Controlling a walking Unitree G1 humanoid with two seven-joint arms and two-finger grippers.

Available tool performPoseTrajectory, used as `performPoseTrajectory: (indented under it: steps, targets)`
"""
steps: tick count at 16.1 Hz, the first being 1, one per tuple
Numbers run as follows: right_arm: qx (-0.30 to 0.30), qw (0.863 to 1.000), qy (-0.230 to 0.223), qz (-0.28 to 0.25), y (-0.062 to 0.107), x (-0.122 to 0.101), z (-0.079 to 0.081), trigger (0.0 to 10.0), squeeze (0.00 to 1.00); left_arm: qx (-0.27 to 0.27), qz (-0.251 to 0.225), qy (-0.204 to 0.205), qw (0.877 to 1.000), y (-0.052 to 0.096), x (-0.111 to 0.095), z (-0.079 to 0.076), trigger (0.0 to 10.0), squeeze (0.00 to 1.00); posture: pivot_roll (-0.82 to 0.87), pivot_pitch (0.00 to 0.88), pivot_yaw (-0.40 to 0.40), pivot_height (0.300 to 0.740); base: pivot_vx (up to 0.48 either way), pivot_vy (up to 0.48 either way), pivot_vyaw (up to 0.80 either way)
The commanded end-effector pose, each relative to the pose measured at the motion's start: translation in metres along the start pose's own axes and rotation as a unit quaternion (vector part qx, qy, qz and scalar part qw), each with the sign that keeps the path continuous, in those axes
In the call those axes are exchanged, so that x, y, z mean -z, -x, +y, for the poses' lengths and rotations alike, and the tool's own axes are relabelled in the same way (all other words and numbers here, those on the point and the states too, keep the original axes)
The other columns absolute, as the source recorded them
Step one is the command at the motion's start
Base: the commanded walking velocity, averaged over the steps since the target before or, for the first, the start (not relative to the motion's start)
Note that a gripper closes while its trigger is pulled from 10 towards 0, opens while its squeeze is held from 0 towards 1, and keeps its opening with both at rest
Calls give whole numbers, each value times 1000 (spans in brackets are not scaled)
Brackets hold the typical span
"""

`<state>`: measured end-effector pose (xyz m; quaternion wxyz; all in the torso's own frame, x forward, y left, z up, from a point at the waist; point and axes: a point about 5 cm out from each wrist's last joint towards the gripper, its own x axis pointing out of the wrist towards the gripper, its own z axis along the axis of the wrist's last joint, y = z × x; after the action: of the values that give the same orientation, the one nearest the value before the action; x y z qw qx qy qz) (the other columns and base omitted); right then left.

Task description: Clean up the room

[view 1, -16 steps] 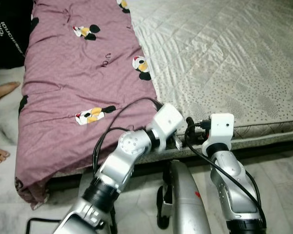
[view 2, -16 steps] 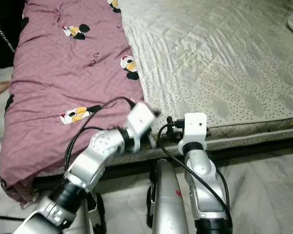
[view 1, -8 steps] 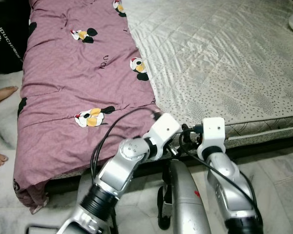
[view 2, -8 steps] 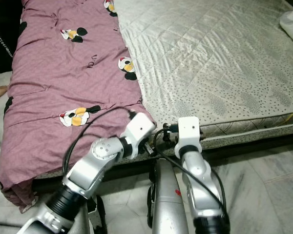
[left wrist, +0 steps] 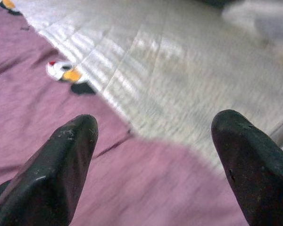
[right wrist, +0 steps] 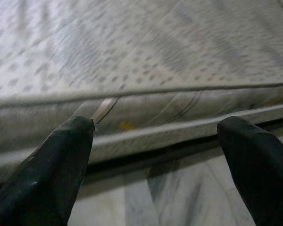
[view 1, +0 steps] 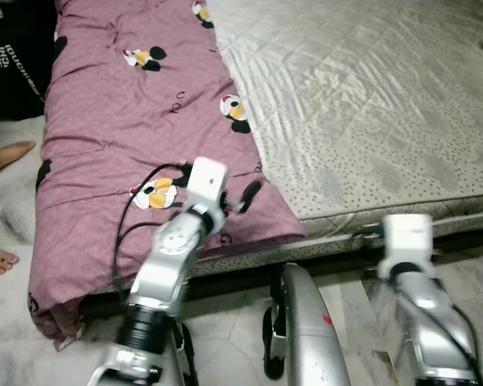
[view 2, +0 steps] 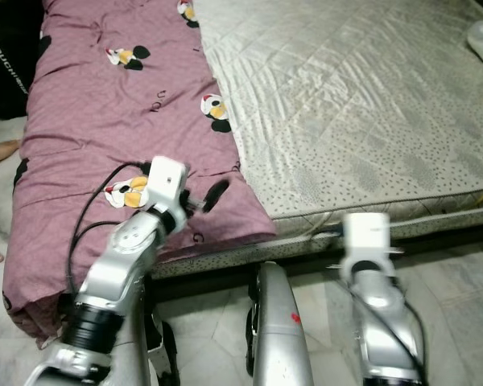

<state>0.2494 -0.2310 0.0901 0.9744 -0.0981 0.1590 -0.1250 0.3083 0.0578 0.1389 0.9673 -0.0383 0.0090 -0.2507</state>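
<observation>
We hold our left gripper (left wrist: 153,141), jaws open, over the purple quilt (view 1: 121,145) near the bed (view 1: 370,112) foot edge; right gripper (right wrist: 155,160) open, further off.

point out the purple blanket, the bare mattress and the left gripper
purple blanket (view 1: 121,121): left eye view, its flat upper middle.
bare mattress (view 1: 362,96): left eye view, middle of its quilted top.
left gripper (view 1: 246,195): left eye view, at its black fingertips above the blanket's corner.

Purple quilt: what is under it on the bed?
The purple quilt lies over the left part of the quilted grey mattress, draping over its front edge. Whatever else it covers is hidden.
</observation>
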Motion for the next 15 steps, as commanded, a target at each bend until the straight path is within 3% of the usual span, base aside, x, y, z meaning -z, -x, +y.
performPoseTrajectory:
  steps: [1, 3, 5, 7, 9, 12, 15]
  targets:
    - [1, 1000, -22, -9, 1, -4, 1, 10000, 0, -15, -8, 21, 1000, 7, 2, 6, 10000, 0, -102, 148, -42, 572, 0, 0, 0]
    - [2, 999, -30, -11, 1, -6, 2, 10000, 0, -22, -30, 17, 999, 10, -2, 9, 10000, 0, -107, 148, -43, 572, 0, 0, 0]
    - [-13, 999, -43, -20, 2, -9, 8, 10000, 0, -102, -60, -4, 993, 14, -11, 37, 10000, 0, -112, 156, -49, 572, 0, 0, 0]
    - [-22, 998, -53, -27, 3, -12, 11, 10000, 0, -183, -17, -3, 983, 14, -5, 71, 10000, 0, -119, 161, -51, 572, 0, 0, 0]
    - [-25, 997, -66, -37, 10, -16, 9, 10000, 0, -233, 32, 35, 971, 11, 7, 102, 10000, 0, -148, 182, -54, 572, 0, 0, 0]
    - [-35, 996, -73, -35, 25, -17, 7, 10000, 0, -238, 95, 29, 966, 7, 23, 112, 10000, 0, -188, 212, -63, 572, 0, 0, 0]
    - [-47, 996, -74, -21, 50, -13, 1, 10000, 0, -192, 170, 14, 967, -3, 42, 104, 10000, 0, -258, 274, -57, 572, 0, 0, 0]
